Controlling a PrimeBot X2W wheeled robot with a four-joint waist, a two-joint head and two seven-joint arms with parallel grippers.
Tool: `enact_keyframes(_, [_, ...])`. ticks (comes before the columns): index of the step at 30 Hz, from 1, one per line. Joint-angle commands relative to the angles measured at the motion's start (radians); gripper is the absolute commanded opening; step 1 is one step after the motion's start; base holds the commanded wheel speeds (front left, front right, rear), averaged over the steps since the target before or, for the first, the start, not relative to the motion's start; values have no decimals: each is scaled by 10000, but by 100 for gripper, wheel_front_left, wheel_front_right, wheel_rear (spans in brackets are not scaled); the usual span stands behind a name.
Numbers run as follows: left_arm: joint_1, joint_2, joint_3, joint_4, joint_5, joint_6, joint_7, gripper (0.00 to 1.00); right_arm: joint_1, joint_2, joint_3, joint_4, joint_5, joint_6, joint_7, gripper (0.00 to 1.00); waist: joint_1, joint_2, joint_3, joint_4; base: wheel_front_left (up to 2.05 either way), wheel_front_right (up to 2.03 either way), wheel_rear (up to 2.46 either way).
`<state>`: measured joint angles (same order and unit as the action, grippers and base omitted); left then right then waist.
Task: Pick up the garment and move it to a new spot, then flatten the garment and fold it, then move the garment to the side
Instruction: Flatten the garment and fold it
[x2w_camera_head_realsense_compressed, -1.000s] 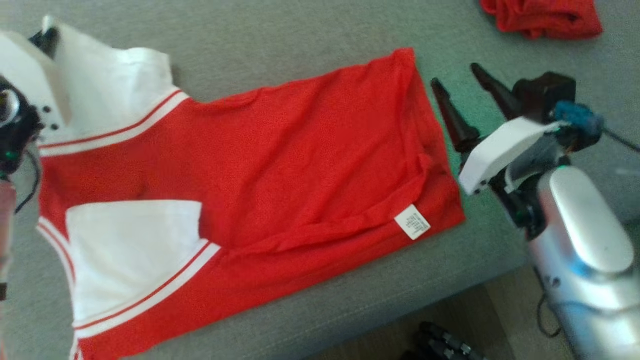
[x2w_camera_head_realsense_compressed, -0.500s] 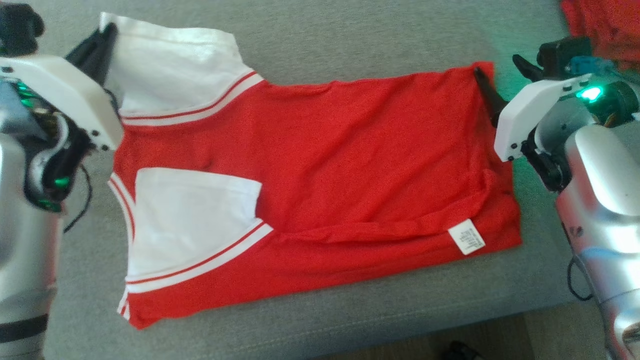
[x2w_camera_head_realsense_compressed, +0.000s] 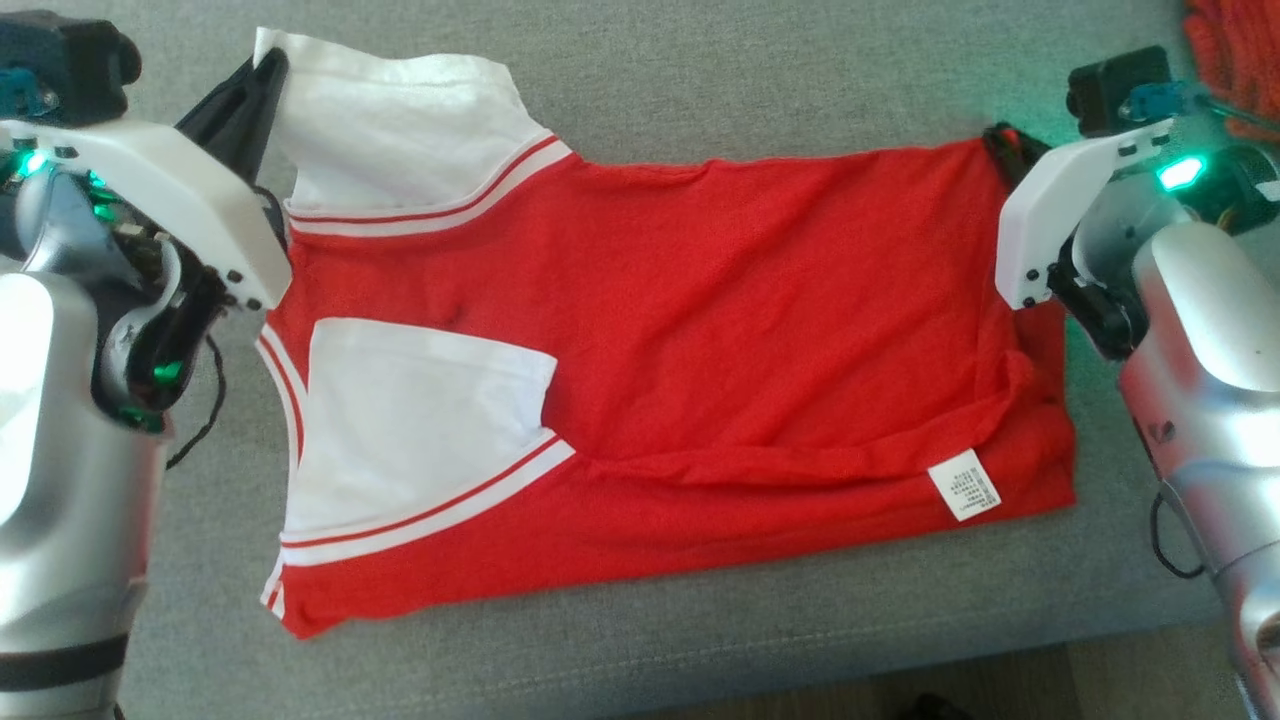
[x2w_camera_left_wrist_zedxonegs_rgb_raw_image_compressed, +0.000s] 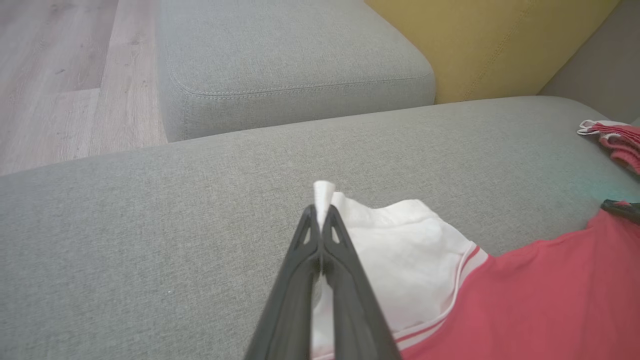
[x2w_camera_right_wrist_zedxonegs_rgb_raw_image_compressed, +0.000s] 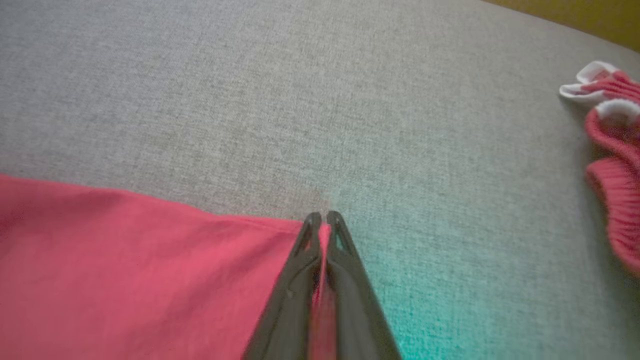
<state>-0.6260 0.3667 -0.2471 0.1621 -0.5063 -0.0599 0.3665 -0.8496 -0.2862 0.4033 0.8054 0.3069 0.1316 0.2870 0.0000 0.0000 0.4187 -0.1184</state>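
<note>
Head view. My left claw, upper left, is pinched closed on the tip of the shirt's white sleeve. My right claw, upper right, is closed on the red hem corner (cloth shows between its fingers in the wrist view). The shirt lies spread on the sofa, centre frame. Risks, as I judge them: both bites sit at the very edge, so either may slip on lifting; unequal pull would skew the fold; the ridge near the label may bunch.
</note>
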Motion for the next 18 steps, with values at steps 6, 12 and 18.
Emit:
enact_keyframes(6, [-37, 403, 508, -515, -109, 87, -313, 0, -35, -318, 429, -231, 524, -9, -224, 0, 0, 0, -295, -78, 0, 0, 0])
enact_keyframes(12, [775, 299, 799, -1178, -316, 347, -796, 0, 604, -518, 451, -887, 1136, -9, -1166, 0, 0, 0, -816, -41, 0, 0, 0])
enact_keyframes(18, [2643, 114, 1112, -2508, -532, 869, -1204, 0, 2332, -871, 189, -2358, 1831, -9, -1837, 0, 0, 0, -1349, 56, 0, 0, 0])
